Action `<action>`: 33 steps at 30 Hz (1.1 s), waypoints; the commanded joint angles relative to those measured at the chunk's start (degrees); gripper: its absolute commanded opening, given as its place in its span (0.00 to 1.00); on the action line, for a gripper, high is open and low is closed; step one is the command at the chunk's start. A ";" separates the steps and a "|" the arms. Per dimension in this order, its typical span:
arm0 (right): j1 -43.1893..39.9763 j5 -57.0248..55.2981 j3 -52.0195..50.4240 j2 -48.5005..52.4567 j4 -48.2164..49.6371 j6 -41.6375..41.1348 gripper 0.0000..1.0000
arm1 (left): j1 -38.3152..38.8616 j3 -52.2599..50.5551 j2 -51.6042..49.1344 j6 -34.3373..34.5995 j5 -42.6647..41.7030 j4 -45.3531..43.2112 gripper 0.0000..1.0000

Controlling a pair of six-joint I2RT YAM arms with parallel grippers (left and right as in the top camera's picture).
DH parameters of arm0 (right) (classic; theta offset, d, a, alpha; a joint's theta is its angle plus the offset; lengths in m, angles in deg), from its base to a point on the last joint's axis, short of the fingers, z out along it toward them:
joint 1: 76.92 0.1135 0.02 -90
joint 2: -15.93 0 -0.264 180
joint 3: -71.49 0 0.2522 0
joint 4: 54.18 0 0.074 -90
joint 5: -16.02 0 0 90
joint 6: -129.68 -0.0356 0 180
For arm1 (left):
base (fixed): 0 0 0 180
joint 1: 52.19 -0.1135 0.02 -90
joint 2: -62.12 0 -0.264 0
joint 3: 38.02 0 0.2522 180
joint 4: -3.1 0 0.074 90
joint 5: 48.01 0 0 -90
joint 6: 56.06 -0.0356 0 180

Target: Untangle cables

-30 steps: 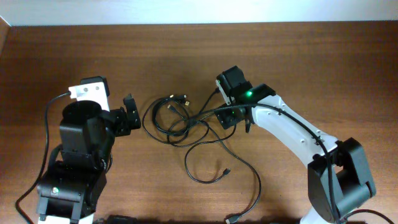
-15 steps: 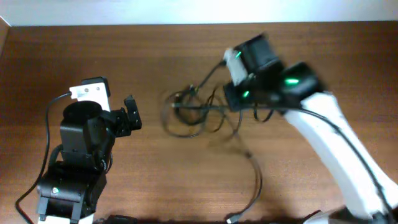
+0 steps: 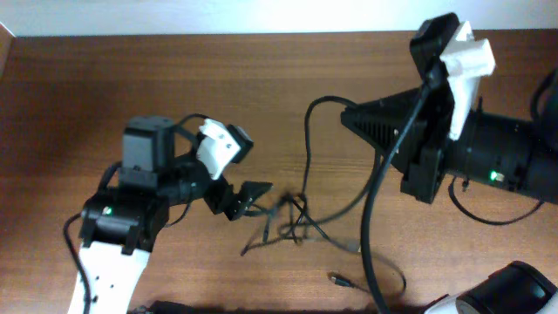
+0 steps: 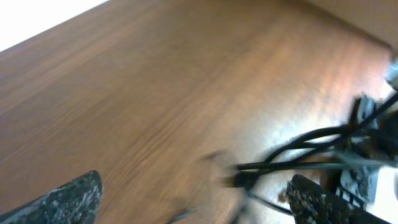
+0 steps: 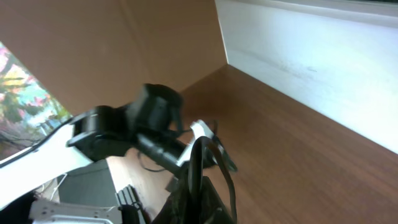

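The cables (image 3: pixel 292 218) lie as a small black tangle on the table's middle, with a loose plug end (image 3: pixel 336 279) nearer the front. One strand (image 3: pixel 307 148) rises from the tangle in a tall loop to my right gripper (image 3: pixel 349 118), which is lifted high and shut on it. In the right wrist view the cord (image 5: pixel 198 158) runs up from between the closed fingers of the right gripper (image 5: pixel 194 190). My left gripper (image 3: pixel 247 199) stands open just left of the tangle. In the blurred left wrist view the cables (image 4: pixel 298 149) lie ahead of the right finger; the left gripper (image 4: pixel 193 205) holds nothing.
The right arm's own thick black cable (image 3: pixel 375 209) hangs down across the table toward the front edge. A white wall (image 3: pixel 261 17) borders the brown table (image 3: pixel 131 87) at the back. The left arm (image 5: pixel 124 124) shows in the right wrist view.
My right gripper shut on a strand and rose up and to the right, lifting it in a tall loop while the tangle stayed on the table. My left arm swung in toward the tangle, still open.
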 commanded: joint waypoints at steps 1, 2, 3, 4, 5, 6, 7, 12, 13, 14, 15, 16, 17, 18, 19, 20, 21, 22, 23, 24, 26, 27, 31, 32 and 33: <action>-0.15 1.73 0.72 -1.53 -0.92 0.74 0.04 | 6.38 0.66 -5.35 -13.60 -4.07 1.68 1.00; -0.15 1.14 0.70 -1.51 -1.64 0.76 0.04 | 8.13 0.66 -6.51 -14.36 -3.89 2.71 0.99; -0.15 0.44 0.70 -1.53 -2.71 1.86 0.04 | 10.10 0.66 -7.82 -14.34 -2.69 3.93 0.99; -0.15 0.26 0.70 -1.53 -3.17 1.86 0.04 | 10.78 0.66 -8.02 -14.32 -1.20 4.17 0.99; -0.15 0.00 0.70 -1.53 -3.39 2.16 0.04 | 10.78 0.66 -8.00 -14.32 -0.20 4.20 0.99; -0.15 -0.46 0.70 -1.53 -3.50 2.25 0.04 | 10.78 0.66 -8.00 -14.29 1.09 4.20 0.99; -0.15 -3.50 0.72 -1.53 -3.82 2.27 0.04 | 10.75 0.66 -8.00 -14.29 2.51 4.17 0.99; -3.74 -39.04 -3.23 0.22 -5.44 3.10 0.04 | 10.71 0.66 -8.00 -6.23 11.32 0.63 0.99; -8.39 -39.87 -4.33 2.45 -4.15 3.10 0.04 | 10.71 0.66 -8.00 -5.31 11.98 0.46 0.99; -12.85 -39.87 -4.37 4.55 -3.50 3.10 0.04 | 10.71 0.66 -8.00 -4.35 13.05 0.46 0.99; -17.03 -39.85 -4.37 6.23 -2.80 3.08 0.04 | 10.71 0.66 -8.00 -4.31 13.20 0.50 0.99; -22.34 -39.21 -4.39 8.55 -1.90 2.56 0.04 | 10.71 0.66 -8.00 -4.33 13.22 0.50 0.99; -29.81 -36.74 -4.39 12.41 -0.42 1.81 0.04 | 10.71 0.66 -8.00 -4.31 13.20 0.50 0.99; -35.08 -33.75 -4.39 15.72 1.09 1.84 0.04 | 10.71 0.66 -8.00 -4.33 13.20 0.48 0.99; -39.67 -30.91 -4.39 19.76 3.50 2.62 0.04 | 10.71 0.66 -8.00 -4.33 13.20 0.48 0.99; -42.86 -30.58 -4.39 23.61 6.12 3.78 0.04 | 10.71 0.66 -8.00 -4.31 13.20 0.48 0.99; -45.46 -30.64 -4.39 26.58 8.63 3.78 0.04 | 10.71 0.66 -8.00 -4.33 13.20 0.52 0.99; -48.98 -31.34 -4.39 29.66 11.85 3.76 0.04 | 10.71 0.66 -8.00 -4.33 13.18 0.83 0.99; -51.63 -31.45 -4.39 31.50 13.75 3.76 0.04 | 10.73 0.66 -8.00 -4.33 13.18 1.14 0.99; -54.80 -31.45 -4.39 33.38 15.26 3.76 0.04 | 10.73 0.66 -8.00 -4.33 13.18 1.18 0.99; -61.18 -30.29 -4.42 37.42 13.49 3.50 0.04 | 10.73 0.66 -8.00 -4.35 13.18 1.44 0.99; -64.26 -29.20 -4.42 40.39 10.84 1.92 0.05 | 10.73 0.66 -8.00 -4.37 13.18 1.53 0.99; -69.70 -21.27 -5.01 50.62 2.95 3.82 0.99 | 10.78 0.66 -8.00 -4.22 12.94 3.04 0.99; -69.26 -16.50 -6.49 50.69 2.36 5.75 0.99 | 10.78 0.66 -8.00 -4.22 12.94 3.39 0.99; -68.22 -11.61 -6.49 50.64 0.90 7.08 0.99 | 10.78 0.66 -8.00 -4.24 12.96 3.34 0.99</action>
